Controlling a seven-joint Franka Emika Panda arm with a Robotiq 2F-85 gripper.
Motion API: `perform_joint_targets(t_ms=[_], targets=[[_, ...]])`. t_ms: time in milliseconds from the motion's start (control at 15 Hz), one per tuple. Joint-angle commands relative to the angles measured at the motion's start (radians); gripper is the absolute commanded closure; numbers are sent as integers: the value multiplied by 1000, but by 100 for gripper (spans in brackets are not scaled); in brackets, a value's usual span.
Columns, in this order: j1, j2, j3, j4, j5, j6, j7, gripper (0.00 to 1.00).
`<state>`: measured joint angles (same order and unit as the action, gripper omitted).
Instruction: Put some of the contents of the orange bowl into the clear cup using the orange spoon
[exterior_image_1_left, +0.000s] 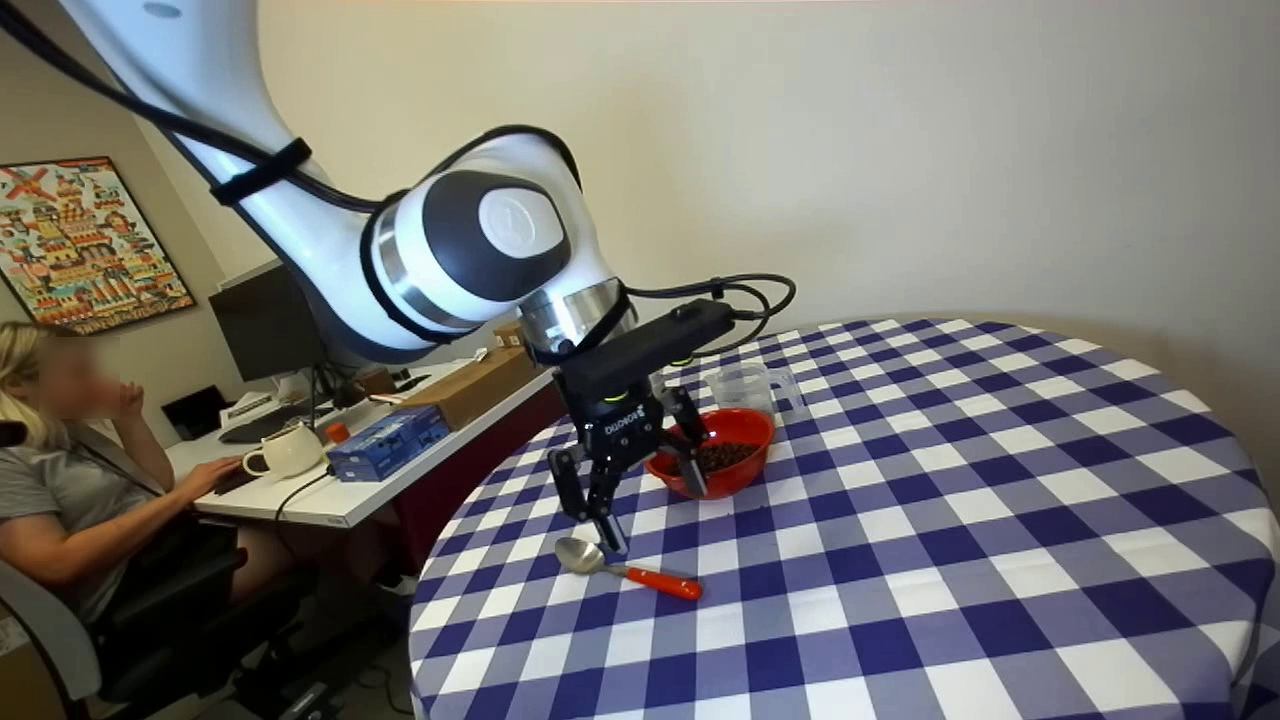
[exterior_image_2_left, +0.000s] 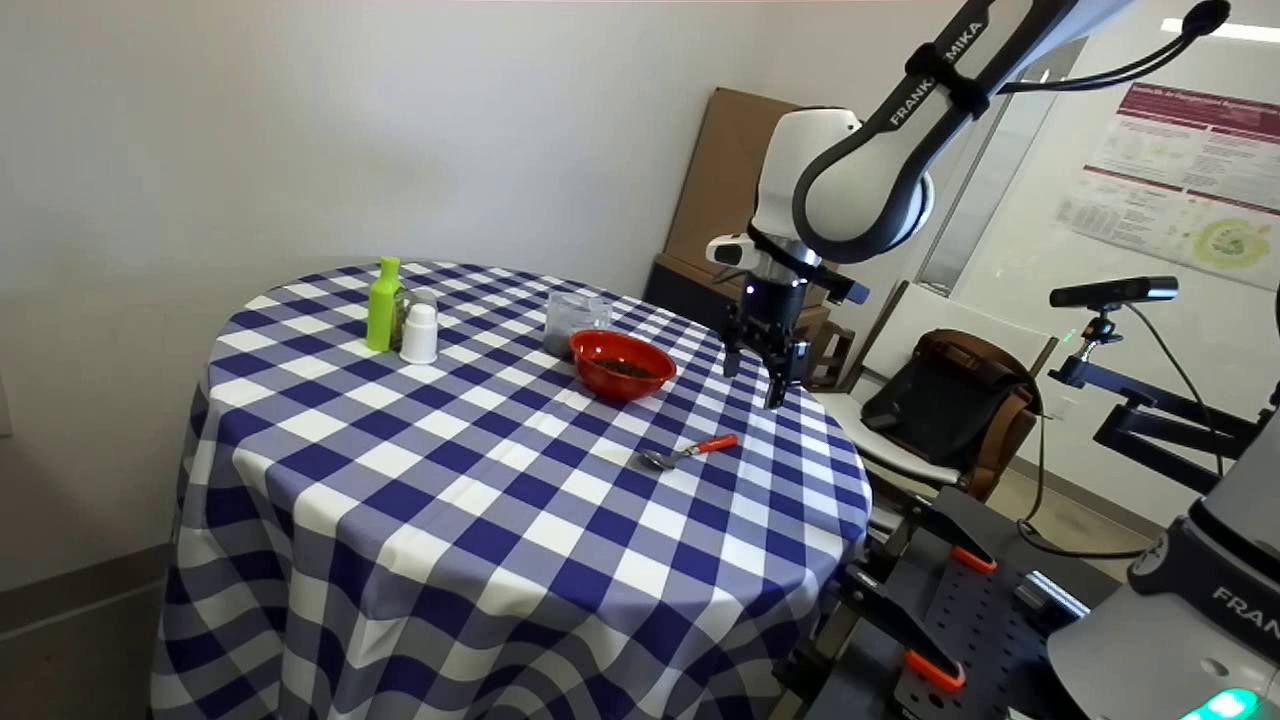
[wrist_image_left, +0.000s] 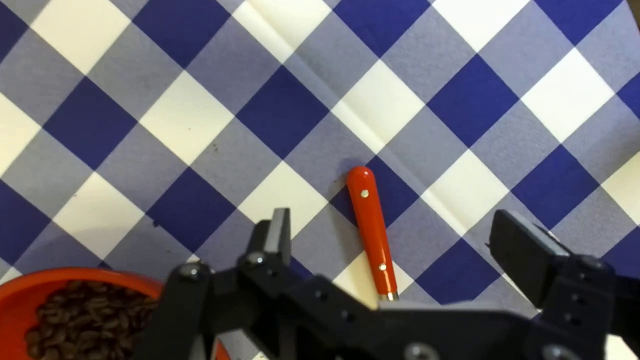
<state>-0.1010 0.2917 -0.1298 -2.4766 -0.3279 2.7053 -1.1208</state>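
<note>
While the gripper (exterior_image_1_left: 655, 512) hangs over the round, blue-checked table (exterior_image_1_left: 960, 620) in an exterior view, its fingers stand wide apart, released. Beneath it, toward the table's left edge, lies the orange spoon (exterior_image_1_left: 648, 579), its metal head turned to that edge and its handle pointing inward. The orange bowl (exterior_image_1_left: 745, 478) stands farther in, toward the far edge, partly behind a finger. Beyond the left edge, a person (exterior_image_1_left: 60, 490) sits at a white desk (exterior_image_1_left: 350, 498).

Again in an exterior view, the clear cup (exterior_image_2_left: 572, 316) stands upright just behind the bowl, closer to the far edge; whether the two touch cannot be told. A green bottle (exterior_image_2_left: 382, 306) and a white container (exterior_image_2_left: 420, 337) stand side by side near the left edge. The spoon lies between the bowl and the near right edge, handle toward the right.

Seen from the wrist, the spoon's red-orange handle shows between the parted fingers, apart from both, and its head is hidden under the gripper. Beside one finger, the bowl, only partly in view, holds dark coffee beans (wrist_image_left: 85, 322).
</note>
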Motion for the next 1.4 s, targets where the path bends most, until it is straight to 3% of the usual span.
perform_joint_targets(t_ms=[0, 600, 800, 867, 1067, 1333], targets=[[-18, 69, 20, 31, -41, 40, -9, 0], [-8, 181, 18, 50, -118, 97, -1, 0], [-4, 201, 19, 49, -137, 113, -2, 8], [-3, 206, 19, 51, -144, 117, -2, 30], [-5, 211, 19, 50, -152, 126, -5, 41], [-10, 201, 18, 49, -167, 146, -10, 74]])
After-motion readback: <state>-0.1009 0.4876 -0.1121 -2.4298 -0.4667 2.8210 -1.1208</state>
